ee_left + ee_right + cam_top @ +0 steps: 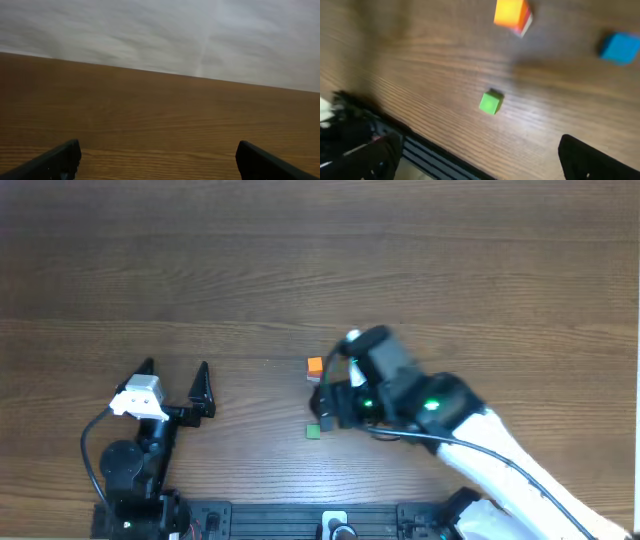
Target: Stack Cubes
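Note:
Two small cubes lie apart on the wooden table, and a third is stacked on another. In the right wrist view, a green cube (490, 102) sits nearest my right gripper (480, 167), with an orange cube (512, 14) and a blue cube (620, 47) farther off. That gripper is open, hovering above the table with nothing between its fingers. From above, the right gripper (325, 408) hangs between the orange cube (315, 366) and the green cube (313, 430). My left gripper (175, 372) stands open at the left, far from the cubes, over bare wood (160, 125).
The black rail (300, 520) carrying the arm bases runs along the table's front edge, close to the green cube. The right arm's white link and cable (500, 460) cross the lower right. Open wood lies beyond the cubes.

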Controlling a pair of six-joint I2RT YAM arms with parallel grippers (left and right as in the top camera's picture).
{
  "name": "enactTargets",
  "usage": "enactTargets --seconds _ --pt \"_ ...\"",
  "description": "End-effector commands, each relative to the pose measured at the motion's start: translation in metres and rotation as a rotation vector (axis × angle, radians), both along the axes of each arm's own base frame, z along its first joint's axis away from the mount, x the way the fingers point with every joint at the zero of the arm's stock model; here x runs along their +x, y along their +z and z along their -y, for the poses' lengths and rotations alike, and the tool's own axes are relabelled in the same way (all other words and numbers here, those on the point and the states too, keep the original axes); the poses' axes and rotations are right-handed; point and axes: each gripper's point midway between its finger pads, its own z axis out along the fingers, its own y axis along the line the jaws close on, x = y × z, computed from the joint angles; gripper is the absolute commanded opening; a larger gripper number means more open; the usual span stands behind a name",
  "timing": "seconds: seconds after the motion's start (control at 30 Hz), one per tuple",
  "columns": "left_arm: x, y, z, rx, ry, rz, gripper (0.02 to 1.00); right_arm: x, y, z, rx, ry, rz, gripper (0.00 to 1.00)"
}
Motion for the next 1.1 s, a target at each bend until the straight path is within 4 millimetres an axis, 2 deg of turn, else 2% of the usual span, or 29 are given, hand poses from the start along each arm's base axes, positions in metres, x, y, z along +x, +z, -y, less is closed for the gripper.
enactTargets --seconds 0.03,0.17,0.33,0.63,0.8,1.1 --pt "0.0 -0.002 0.0 0.014 -0.005 0.001 1.0 -0.004 -0.029 -0.012 -0.133 -0.183 -0.068 0.993" --pt "0.0 -0.002 0.0 0.014 -0.005 0.001 1.0 -0.02 -0.063 -0.026 -0.226 -0.252 -0.137 0.993" --pt "0.0 -0.002 0.0 0.014 -0.005 0.0 1.0 -0.028 -0.088 -0.037 -0.286 -0.26 -0.161 0.993" --pt "0.0 -0.002 0.0 0.014 -0.005 0.0 1.0 -0.022 -0.124 -0.045 -0.346 -0.289 -0.16 0.991" --pt "0.0 -0.002 0.0 0.014 -0.005 0.001 1.0 -0.017 -0.137 -0.045 -0.372 -0.304 -0.154 0.985" --pt "0.0 -0.002 0.0 0.014 -0.005 0.0 1.0 -0.018 -0.146 -0.041 -0.405 -0.316 -0.164 0.875"
